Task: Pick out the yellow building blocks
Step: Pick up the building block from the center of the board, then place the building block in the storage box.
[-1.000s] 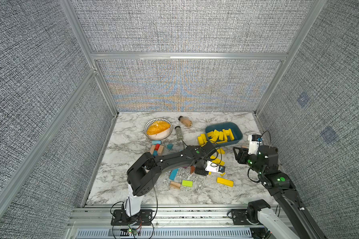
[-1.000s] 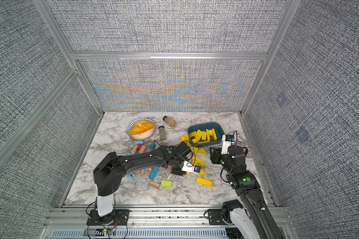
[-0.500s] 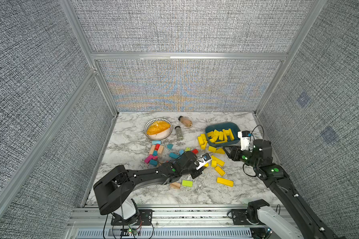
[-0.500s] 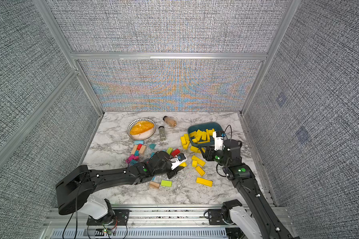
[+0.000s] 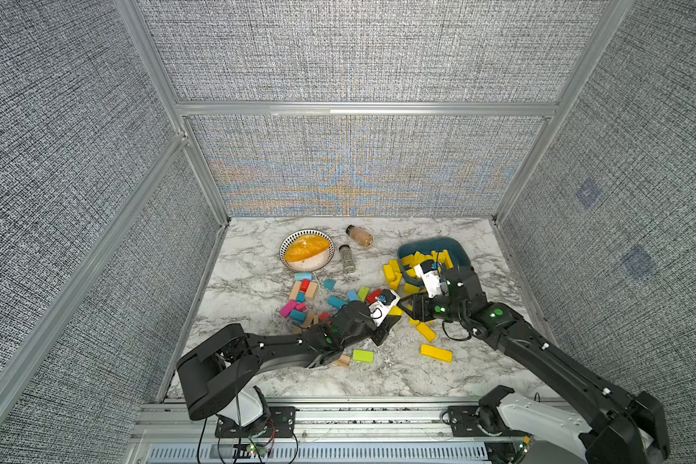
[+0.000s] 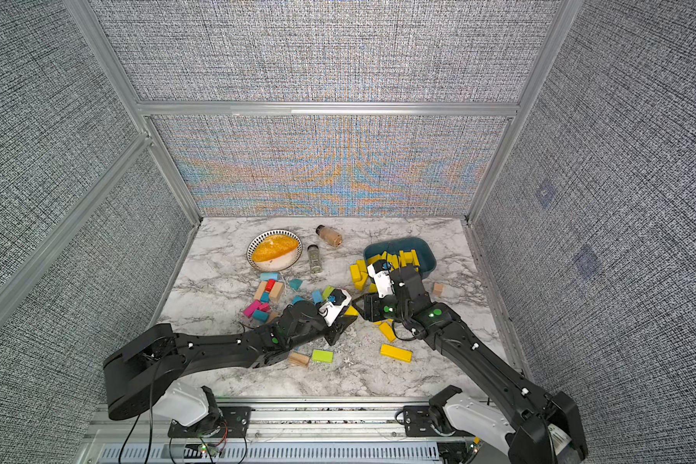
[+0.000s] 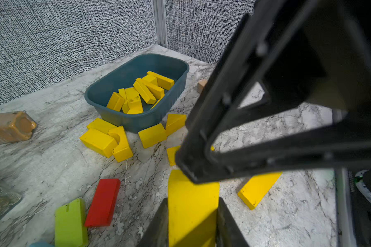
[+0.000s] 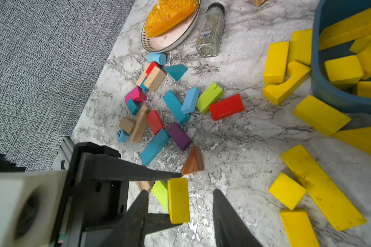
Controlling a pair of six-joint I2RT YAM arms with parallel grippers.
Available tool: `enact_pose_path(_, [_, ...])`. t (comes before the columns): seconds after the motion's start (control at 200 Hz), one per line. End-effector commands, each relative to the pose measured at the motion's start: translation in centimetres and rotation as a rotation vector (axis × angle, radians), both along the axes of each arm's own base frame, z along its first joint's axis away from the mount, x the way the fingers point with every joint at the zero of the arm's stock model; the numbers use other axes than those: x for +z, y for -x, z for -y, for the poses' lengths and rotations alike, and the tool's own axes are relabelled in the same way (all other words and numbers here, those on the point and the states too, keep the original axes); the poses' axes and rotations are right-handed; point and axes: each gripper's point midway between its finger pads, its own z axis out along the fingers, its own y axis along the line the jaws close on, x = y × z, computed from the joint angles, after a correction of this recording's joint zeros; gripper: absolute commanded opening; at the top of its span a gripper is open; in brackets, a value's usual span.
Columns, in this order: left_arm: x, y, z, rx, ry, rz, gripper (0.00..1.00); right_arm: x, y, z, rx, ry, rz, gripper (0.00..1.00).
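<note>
Gripping a yellow block, left gripper now meets half-open, empty right gripper.

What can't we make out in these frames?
- Held yellow block: near end cut off by left wrist view's bottom edge; left gripper covers most of it in top views.
- Blue tray contents: partly behind right wrist camera in both top views.
- Spice jar label: too small in top views.
</note>
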Motion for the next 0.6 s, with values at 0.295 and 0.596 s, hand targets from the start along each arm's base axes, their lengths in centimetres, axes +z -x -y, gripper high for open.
enact_pose_path(0.295, [2.04, 0.41, 1.25, -0.057, 0.082, 0.036, 0.00, -1.46, 0.31, -0.53, 0.009, 0.020, -0.063, 0.40])
enact_pose_path(0.596, [2.23, 0.09, 1.23, -0.039, 0.081, 0.035, 0.15, -1.09, 0.37, -0.94, 0.021, -0.010, -0.057, 0.12])
